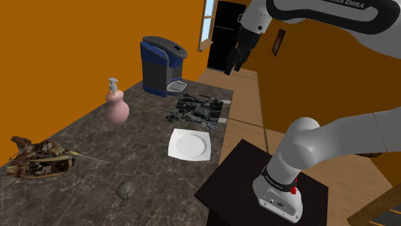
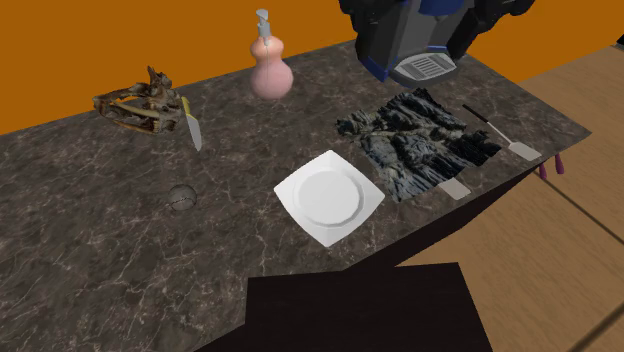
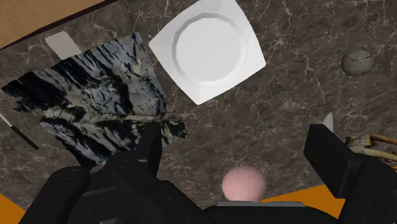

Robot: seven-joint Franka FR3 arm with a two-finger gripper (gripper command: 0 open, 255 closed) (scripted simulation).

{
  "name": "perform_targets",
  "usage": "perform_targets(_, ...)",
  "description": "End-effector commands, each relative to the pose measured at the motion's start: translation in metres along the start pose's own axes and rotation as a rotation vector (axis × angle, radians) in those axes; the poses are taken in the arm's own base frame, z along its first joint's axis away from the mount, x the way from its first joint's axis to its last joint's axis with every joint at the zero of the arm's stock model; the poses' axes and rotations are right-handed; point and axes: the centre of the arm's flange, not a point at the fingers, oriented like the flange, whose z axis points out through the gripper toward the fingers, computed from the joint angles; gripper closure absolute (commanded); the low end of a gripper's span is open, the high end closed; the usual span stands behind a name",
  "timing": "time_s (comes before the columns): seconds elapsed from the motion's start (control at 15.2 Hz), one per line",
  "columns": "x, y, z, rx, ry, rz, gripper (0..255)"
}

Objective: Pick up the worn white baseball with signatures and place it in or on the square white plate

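Observation:
The baseball is a small, dull grey ball lying on the dark marble counter near its front edge; it also shows in the second exterior view and the wrist view. The square white plate rests flat on the counter near the stand-side edge, some way from the ball. My gripper hangs high above the counter, well clear of both. Its two black fingers stand wide apart in the wrist view, with nothing between them.
A pink soap dispenser stands mid-counter, near the wall. A blue coffee machine sits at the back. A dark crumpled mass lies beside the plate. A driftwood-like heap with a knife sits at the shoulder view's left.

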Motion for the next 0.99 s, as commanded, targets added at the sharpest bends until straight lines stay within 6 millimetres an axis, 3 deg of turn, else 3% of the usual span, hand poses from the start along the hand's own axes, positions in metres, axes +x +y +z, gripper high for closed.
perform_targets(0.0,0.000,0.000,0.000,0.000,0.000,0.000,0)
perform_targets(0.92,0.026,-0.133,0.132,-0.029,-0.035,0.003,0)
